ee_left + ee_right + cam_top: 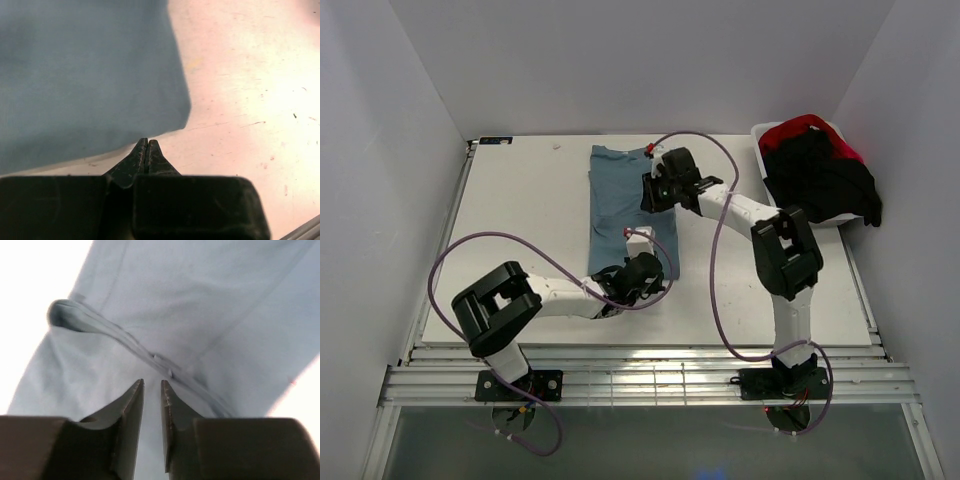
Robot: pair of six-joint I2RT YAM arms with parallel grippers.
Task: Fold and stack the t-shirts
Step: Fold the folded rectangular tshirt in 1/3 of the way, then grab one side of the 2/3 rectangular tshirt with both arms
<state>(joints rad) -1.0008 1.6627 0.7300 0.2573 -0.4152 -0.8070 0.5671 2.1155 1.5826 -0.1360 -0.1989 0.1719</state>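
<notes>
Teal tee (620, 200) lies flat on the worktop (520, 220). My left jaws are pinched shut on nothing, tips right at its near hem. Right jaws are open just a crack, above the middle of the cloth
</notes>
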